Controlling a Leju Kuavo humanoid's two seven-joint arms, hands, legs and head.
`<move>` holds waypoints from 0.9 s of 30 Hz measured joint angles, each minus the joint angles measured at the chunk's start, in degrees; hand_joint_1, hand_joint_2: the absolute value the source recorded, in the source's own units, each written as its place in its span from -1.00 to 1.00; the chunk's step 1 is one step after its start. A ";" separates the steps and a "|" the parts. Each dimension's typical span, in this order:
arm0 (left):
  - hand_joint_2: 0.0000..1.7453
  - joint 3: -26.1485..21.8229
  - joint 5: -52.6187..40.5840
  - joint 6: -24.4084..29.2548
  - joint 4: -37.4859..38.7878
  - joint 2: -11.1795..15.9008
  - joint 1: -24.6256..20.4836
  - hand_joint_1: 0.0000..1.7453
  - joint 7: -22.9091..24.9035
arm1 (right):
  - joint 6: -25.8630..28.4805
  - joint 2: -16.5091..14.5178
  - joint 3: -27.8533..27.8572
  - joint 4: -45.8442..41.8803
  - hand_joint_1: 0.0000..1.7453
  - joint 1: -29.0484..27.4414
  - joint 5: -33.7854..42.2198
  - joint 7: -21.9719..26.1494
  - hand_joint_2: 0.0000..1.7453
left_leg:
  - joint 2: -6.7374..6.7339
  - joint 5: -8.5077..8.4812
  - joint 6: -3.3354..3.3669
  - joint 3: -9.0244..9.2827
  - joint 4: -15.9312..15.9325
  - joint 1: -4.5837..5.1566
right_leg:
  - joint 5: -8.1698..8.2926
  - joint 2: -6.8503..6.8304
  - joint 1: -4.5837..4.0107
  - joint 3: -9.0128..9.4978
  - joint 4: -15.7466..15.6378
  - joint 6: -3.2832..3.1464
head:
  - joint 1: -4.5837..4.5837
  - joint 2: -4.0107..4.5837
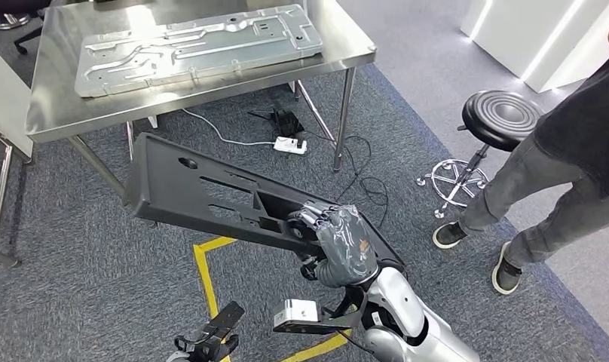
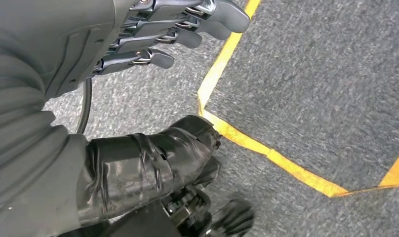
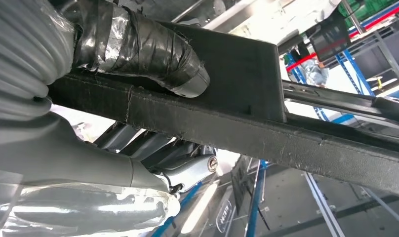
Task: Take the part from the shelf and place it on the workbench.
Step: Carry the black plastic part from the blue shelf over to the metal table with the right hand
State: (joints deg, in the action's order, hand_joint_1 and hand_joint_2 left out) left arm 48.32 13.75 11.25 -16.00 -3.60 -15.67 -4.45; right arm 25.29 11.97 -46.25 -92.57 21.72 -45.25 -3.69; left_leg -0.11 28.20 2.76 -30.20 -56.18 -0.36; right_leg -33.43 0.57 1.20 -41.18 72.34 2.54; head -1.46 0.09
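Head view shows the right hand (image 1: 345, 245) gripping one end of the long black plastic part (image 1: 203, 197), which juts forward and to the left, clear of the floor and short of the table (image 1: 53, 113). The fingers (image 1: 310, 219) wrap over the part's edge near a cut-out, and the right wrist view confirms it: the taped thumb (image 3: 153, 52) presses on one face of the part (image 3: 266, 133) while the fingers close on the other.

The left hand (image 2: 153, 39) hangs low over grey carpet and yellow floor tape (image 2: 266, 153), holding nothing, its fingers loosely curled and slightly apart.

A grey metal panel (image 1: 200, 45) already covers much of the table top, leaving a bare strip along the near edge.

The main risk, as I judge it, is leverage: held at one end only, the part could twist or sag in the grip and slip out. Its far end could also strike the table edge or leg if carried in too low. Set down on the panel, it might rock or slide off. A person (image 1: 558, 173) stands near on the right beside a black stool (image 1: 501, 117), and a wide swing of the part could reach them.
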 joint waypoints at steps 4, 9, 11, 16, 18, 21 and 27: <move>1.00 -0.01 -0.03 -0.28 0.05 0.01 0.05 -1.00 0.04 | 0.08 0.03 -0.05 0.14 1.00 -0.16 0.37 0.14 1.00 | 0.05 3.36 -1.47 3.05 -0.57 -0.24 | 10.66 -0.84 0.28 1.19 -11.67 -0.30 | 0.02 0.01; 1.00 -0.02 -0.35 -0.38 0.07 0.01 -0.38 -1.00 0.17 | 0.20 0.07 -0.10 -0.10 1.00 -0.30 1.06 0.44 1.00 | -0.10 3.67 -3.20 2.24 -4.71 -0.35 | 10.43 -0.46 0.03 2.85 -12.44 -2.80 | -0.06 0.00; 1.00 -0.02 -0.39 -0.40 0.07 -0.01 -0.65 -1.00 0.32 | 0.19 0.06 -0.10 -0.21 1.00 -0.05 1.40 0.69 1.00 | -0.10 4.24 -3.49 -1.63 -10.55 -0.46 | 9.53 -0.34 -0.01 4.08 -12.61 -3.35 | -0.10 0.00; 1.00 -0.02 -0.49 -0.51 0.07 -0.01 -0.08 -1.00 0.86 | 0.17 0.05 -0.11 -0.21 1.00 -0.31 1.91 0.70 1.00 | -0.09 8.00 -2.62 -9.43 -13.25 -0.09 | 6.55 0.39 -0.74 8.05 -12.67 -3.75 | -0.10 0.00; 1.00 -0.02 -0.57 -0.45 0.09 0.07 -0.07 -1.00 1.07 | 0.14 0.04 -0.12 -0.18 1.00 -0.37 1.23 0.45 1.00 | -0.51 0.86 -1.11 -9.42 -7.32 0.72 | 5.37 0.37 -1.09 9.70 -12.71 -3.77 | -0.02 0.00; 1.00 -0.03 -0.68 -0.33 0.15 0.17 -0.14 -1.00 1.38 | 0.14 0.04 -0.15 -0.06 1.00 -0.68 0.24 0.01 1.00 | -0.61 -5.69 0.34 -9.21 -3.54 1.77 | 3.99 0.18 -1.37 11.01 -12.89 -3.03 | -0.02 0.01; 1.00 -0.04 -0.92 -0.27 0.15 -0.13 -1.01 -1.00 1.48 | 0.07 0.06 -0.09 -0.21 1.00 -0.17 0.01 -0.26 1.00 | 1.39 -6.08 0.63 -7.05 -0.87 0.71 | -1.05 -0.62 -0.99 7.19 -5.07 -1.22 | 0.21 0.00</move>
State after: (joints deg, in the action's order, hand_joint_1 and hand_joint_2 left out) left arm 48.28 12.83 10.98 -15.85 -3.73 -16.67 -2.97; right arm 25.36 12.03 -46.34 -92.78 21.55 -45.24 -3.95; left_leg 1.29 22.11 3.40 -37.25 -57.05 0.36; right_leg -34.49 -0.05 0.21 -33.99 67.27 1.32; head -1.25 0.09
